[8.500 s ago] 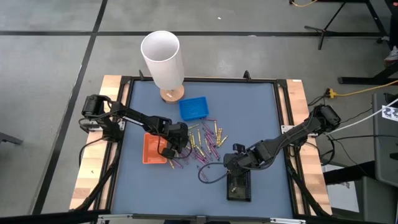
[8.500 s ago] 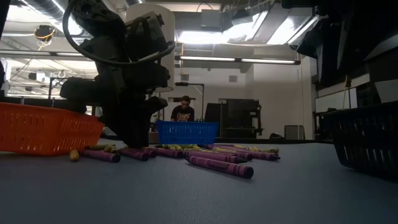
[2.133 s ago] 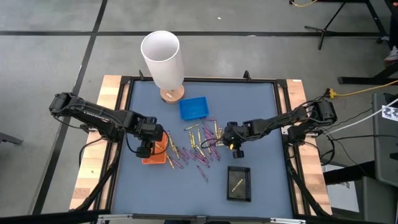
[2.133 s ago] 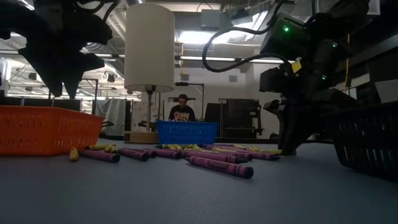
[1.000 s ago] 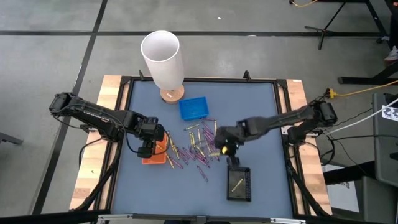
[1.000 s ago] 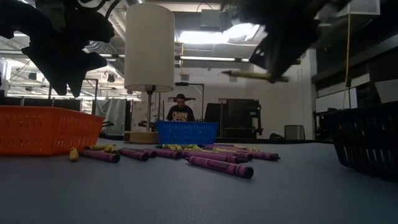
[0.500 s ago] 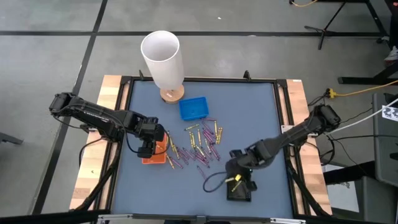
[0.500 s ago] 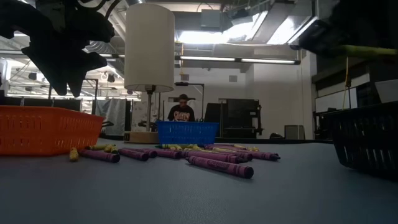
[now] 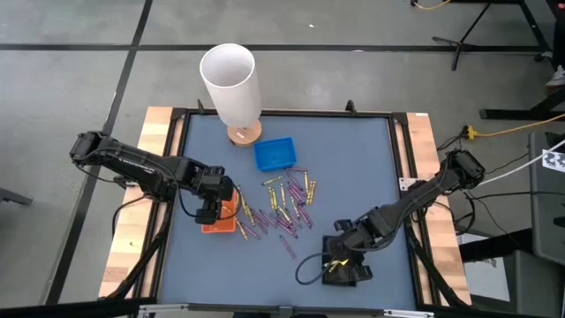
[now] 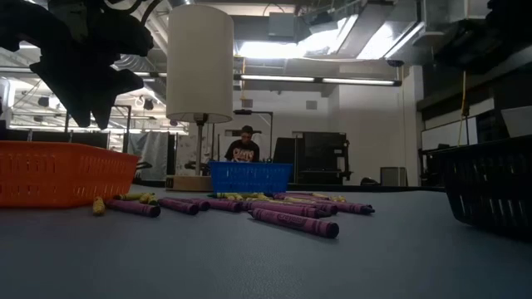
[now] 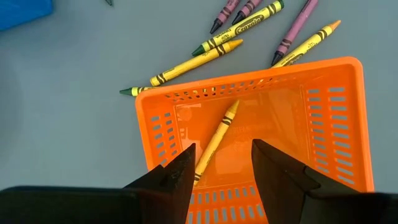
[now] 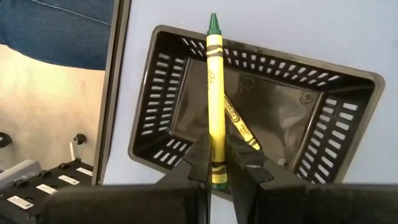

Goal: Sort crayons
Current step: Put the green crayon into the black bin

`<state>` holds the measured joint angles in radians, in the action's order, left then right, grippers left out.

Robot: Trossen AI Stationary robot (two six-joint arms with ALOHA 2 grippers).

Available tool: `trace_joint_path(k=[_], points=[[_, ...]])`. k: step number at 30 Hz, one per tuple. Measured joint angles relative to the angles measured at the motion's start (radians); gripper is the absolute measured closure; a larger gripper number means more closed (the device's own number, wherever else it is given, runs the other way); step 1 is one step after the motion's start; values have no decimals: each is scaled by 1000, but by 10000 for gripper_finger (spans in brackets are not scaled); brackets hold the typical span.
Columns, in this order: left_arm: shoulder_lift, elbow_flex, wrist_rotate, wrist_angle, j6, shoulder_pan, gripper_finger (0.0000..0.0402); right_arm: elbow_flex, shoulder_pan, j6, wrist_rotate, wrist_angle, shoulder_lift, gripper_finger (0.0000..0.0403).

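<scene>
Loose yellow, orange-gold and purple crayons [image 9: 282, 208] lie on the blue mat in the middle of the table, and they also show in the low view [image 10: 291, 218]. My right gripper [image 12: 217, 150] hangs over the black tray [image 12: 155, 112] near the table's near edge, shut on a yellow crayon with a green tip [image 12: 214, 81]. One yellow crayon [image 12: 240, 129] lies on that tray's floor. My left gripper [image 11: 222, 152] stands open above the orange tray [image 11: 249, 71], where one orange-gold crayon [image 11: 217, 138] lies on the floor. My right gripper pinches the yellow crayon near its blunt back end [image 12: 215, 167] between its two fingers. The fingers slant down from above and run roughly along the crayon. Its green tip sticks out well past the fingertips [image 12: 200, 152]. The crayon is lifted clear, over the black tray.
A blue tray [image 9: 274, 153] sits behind the crayon pile. A tall white cylinder on a wooden foot [image 9: 231, 84] stands at the far edge. A raised black frame [image 9: 402, 177] borders the mat. A person sits in the room beyond the table [image 10: 244, 145].
My right gripper has carried the yellow crayon from above the crayon pile toward the table's near edge and now hangs over the black tray, turning about on the way. The crayon has stayed pinched and clear of the table.
</scene>
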<state>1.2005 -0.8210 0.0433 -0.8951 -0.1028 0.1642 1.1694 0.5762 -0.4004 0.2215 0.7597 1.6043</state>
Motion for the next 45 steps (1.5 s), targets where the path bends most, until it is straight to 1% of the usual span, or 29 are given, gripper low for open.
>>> trace_joint_path(k=[3, 5, 13, 17, 20, 25, 28, 32, 35, 40, 45], points=[[0, 0, 0, 0, 0, 0, 260, 0, 0, 0, 0, 0, 0, 368], [0, 0, 0, 0, 0, 0, 260, 0, 0, 0, 0, 1, 0, 360], [0, 0, 0, 25, 0, 0, 260, 0, 0, 0, -7, 7, 0, 297], [0, 0, 0, 86, 0, 0, 260, 0, 0, 0, -36, 7, 0, 281], [0, 0, 0, 149, 0, 0, 260, 0, 0, 1, -56, 6, 0, 280], [0, 0, 11, 287, 1, 0, 260, 0, 0, 5, -56, 6, 0, 282], [0, 0, 59, 377, 7, 0, 260, 0, 0, 6, -79, 5, 0, 282], [0, 0, 142, 500, 8, 0, 260, 0, 0, 7, -145, 5, 0, 283], [0, 0, 185, 571, 8, 0, 260, 0, -1, 6, -186, 3, 0, 283], [8, 0, 218, 612, 8, 0, 260, 0, 0, 6, -238, -3, 0, 283], [66, 1, 246, 620, 8, -5, 260, 0, -1, 7, -296, -4, 0, 283]])
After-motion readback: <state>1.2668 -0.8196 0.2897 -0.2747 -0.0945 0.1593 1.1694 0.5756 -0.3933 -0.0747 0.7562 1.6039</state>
